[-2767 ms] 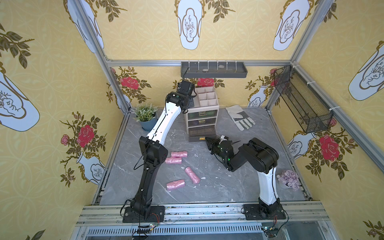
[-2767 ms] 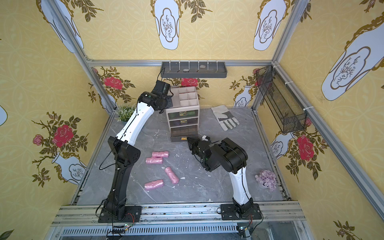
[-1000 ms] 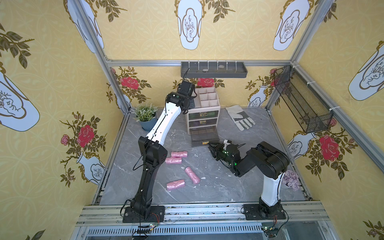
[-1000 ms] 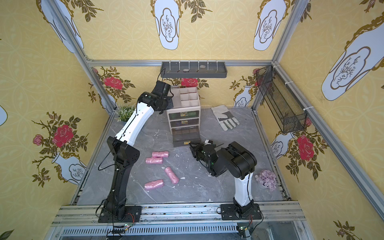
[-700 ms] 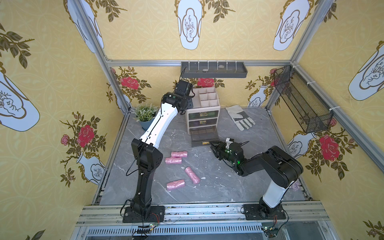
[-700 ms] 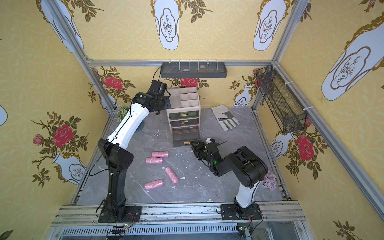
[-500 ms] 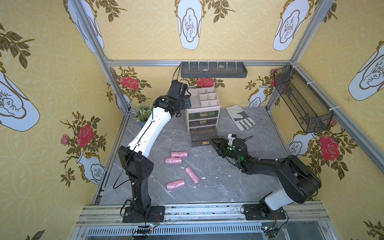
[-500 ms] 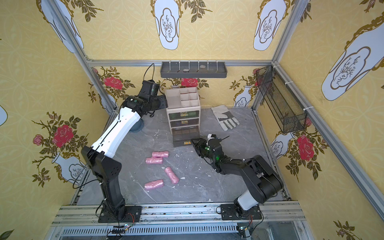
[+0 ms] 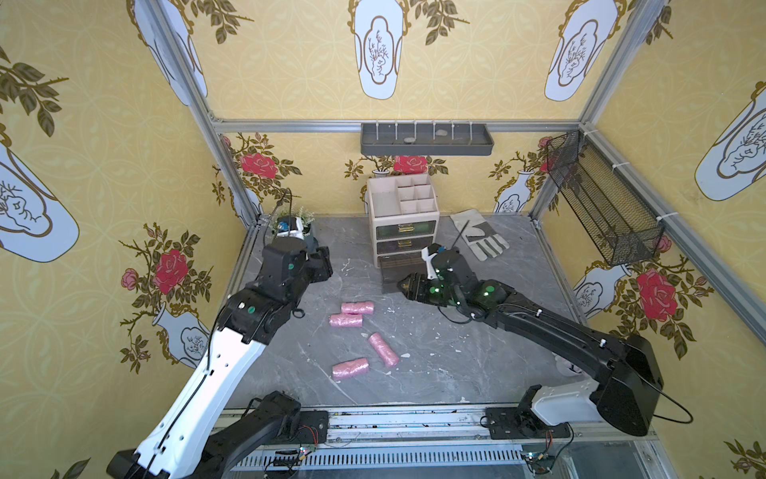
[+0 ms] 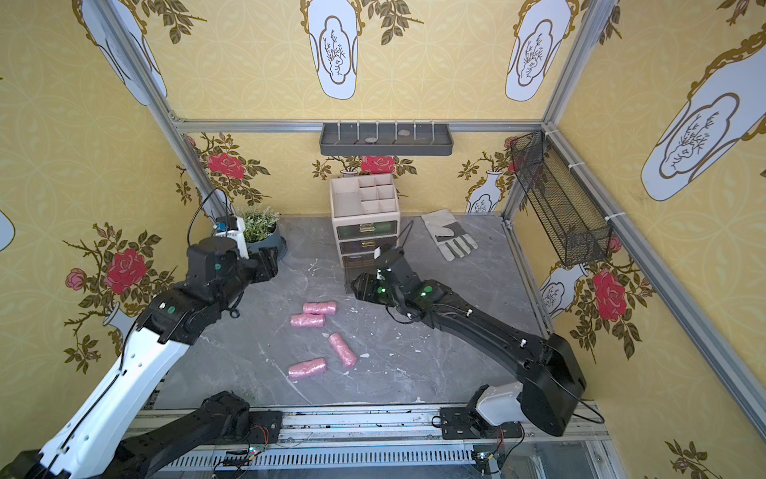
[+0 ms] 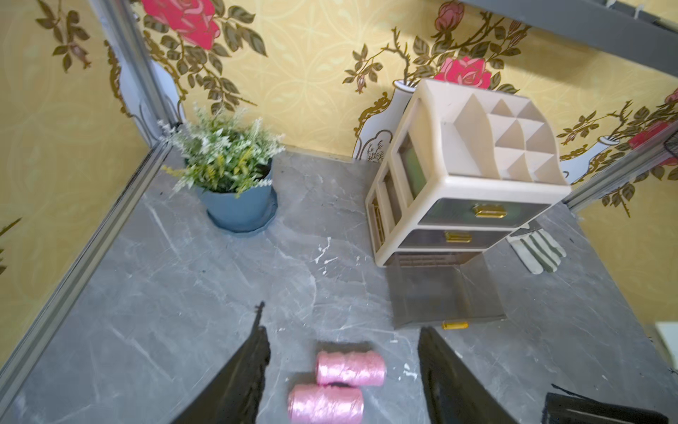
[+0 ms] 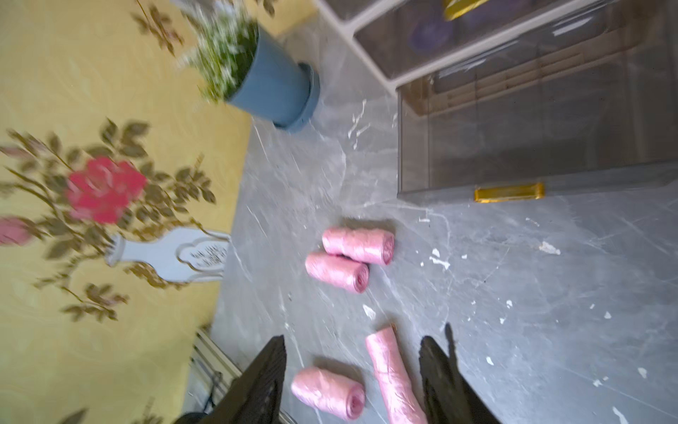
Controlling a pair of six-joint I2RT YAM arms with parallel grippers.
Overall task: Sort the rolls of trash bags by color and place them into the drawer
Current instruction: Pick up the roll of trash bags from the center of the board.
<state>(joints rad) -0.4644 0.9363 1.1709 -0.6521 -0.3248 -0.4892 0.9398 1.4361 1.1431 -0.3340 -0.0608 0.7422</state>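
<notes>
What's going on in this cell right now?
It is a two-arm sorting job. Four pink rolls lie loose on the table, and none of them is held. The beige chest has its bottom drawer pulled out, and it looks empty. The upper two drawers are shut. The left gripper and right gripper both hover open near the rolls.
</notes>
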